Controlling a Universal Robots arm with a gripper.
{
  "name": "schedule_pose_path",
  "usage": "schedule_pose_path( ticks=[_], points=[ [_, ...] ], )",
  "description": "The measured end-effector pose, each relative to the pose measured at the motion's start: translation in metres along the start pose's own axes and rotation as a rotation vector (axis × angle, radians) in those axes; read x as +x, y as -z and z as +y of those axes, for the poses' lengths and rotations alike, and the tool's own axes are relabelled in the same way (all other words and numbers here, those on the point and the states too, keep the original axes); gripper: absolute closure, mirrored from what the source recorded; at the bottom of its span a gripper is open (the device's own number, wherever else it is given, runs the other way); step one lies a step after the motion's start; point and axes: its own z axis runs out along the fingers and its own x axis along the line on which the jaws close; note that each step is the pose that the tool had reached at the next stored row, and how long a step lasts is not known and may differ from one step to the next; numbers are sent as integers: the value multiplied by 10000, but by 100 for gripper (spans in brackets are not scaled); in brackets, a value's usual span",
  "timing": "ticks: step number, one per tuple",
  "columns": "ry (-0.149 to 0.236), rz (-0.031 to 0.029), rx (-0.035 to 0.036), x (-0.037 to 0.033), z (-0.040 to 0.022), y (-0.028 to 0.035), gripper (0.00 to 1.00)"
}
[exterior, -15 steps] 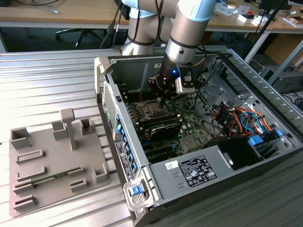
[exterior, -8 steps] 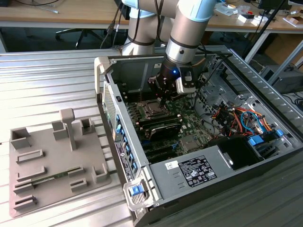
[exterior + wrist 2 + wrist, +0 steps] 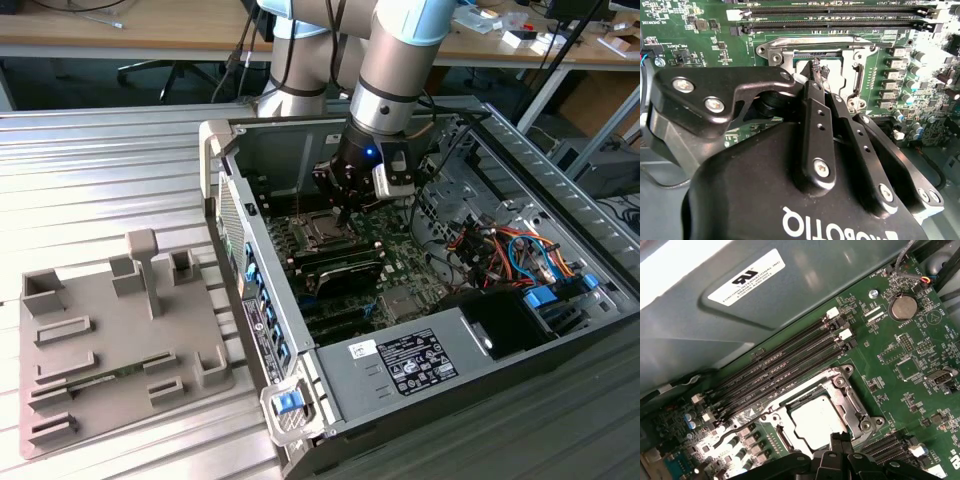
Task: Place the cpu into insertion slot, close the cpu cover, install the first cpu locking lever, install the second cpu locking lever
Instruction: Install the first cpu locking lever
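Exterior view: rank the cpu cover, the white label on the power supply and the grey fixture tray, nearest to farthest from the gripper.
1. cpu cover: just beneath the gripper.
2. white label: on top of the power supply, lower in the exterior view.
3. grey fixture tray: far off at the exterior view's left.

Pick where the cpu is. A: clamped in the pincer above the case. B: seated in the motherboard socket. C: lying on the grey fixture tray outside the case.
B: in the first wrist view the cpu lies silvery side up on the motherboard, the cpu cover framing it.
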Motion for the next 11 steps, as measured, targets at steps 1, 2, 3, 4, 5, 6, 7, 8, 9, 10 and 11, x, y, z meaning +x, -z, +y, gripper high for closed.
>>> schedule_pose_path(
  ticks=[1,2,3,4,5,6,7,8,9,10,11],
  points=[
    [21,-2,0,0,0,0,89],
    [57,-5,0,0,0,0,89],
    [73,-7,0,0,0,0,89],
    [93,-8,0,0,0,0,89],
    [148,-13,1,0,0,0,89],
    [187,-17,0,0,0,0,89],
    [232,-21,0,0,0,0,89],
    [264,-24,0,0,0,0,89],
    [299,-27,0,0,0,0,89],
    [338,-31,0,0,0,0,89],
    [365,-34,0,0,0,0,89]
  ],
)
